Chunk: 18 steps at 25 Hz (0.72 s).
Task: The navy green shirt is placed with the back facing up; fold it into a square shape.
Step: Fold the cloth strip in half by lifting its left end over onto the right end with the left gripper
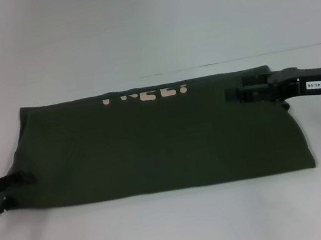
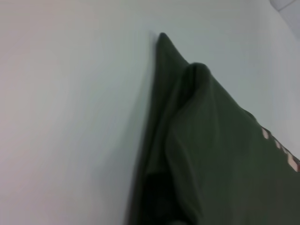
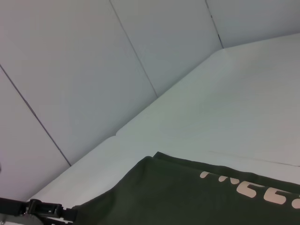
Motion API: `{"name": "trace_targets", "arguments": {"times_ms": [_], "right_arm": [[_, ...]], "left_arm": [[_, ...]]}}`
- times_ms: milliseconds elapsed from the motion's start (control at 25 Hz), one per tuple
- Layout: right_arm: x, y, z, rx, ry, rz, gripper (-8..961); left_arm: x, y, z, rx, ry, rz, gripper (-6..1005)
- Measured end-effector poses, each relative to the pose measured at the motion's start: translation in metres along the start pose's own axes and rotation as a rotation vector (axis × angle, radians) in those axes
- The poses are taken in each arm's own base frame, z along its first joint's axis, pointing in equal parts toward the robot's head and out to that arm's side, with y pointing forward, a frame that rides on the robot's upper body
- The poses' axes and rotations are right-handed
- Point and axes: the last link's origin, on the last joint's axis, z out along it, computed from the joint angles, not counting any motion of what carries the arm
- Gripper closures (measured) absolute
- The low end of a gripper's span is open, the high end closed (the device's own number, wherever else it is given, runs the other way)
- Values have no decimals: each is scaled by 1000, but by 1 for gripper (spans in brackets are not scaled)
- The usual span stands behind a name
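Note:
The navy green shirt (image 1: 152, 146) lies flat across the white table as a long dark olive rectangle. Pale cream lettering (image 1: 144, 95) shows along its far edge. My left gripper (image 1: 25, 177) is low at the shirt's left edge, touching the cloth. The left wrist view shows that edge (image 2: 220, 154) bunched up in a raised fold close by. My right gripper (image 1: 230, 95) is over the shirt's far right part, pointing left. The right wrist view looks across the shirt (image 3: 187, 197) and its lettering (image 3: 253, 187), with the left gripper (image 3: 42, 208) far off.
The white table (image 1: 166, 230) runs all around the shirt, with bare surface in front and behind. A pale panelled wall (image 3: 93, 70) stands behind the table.

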Motion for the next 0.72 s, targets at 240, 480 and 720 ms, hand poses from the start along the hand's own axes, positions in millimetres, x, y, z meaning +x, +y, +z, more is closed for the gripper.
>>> {"name": "trace_targets", "arguments": {"times_ms": [240,480,720], "right_arm": [[1,-1,-1,3,-1,4,54],[1,-2,-2,6,-2,7,54],[-2,-2,-4,9,-12,6,54]], "left_arm": [[-5,-1,-4,-10,-29,-2,93],[-9,-3,-5,-17,-50,-21,93],[-11,-1,-2,-20,-56,-73,93]]}}
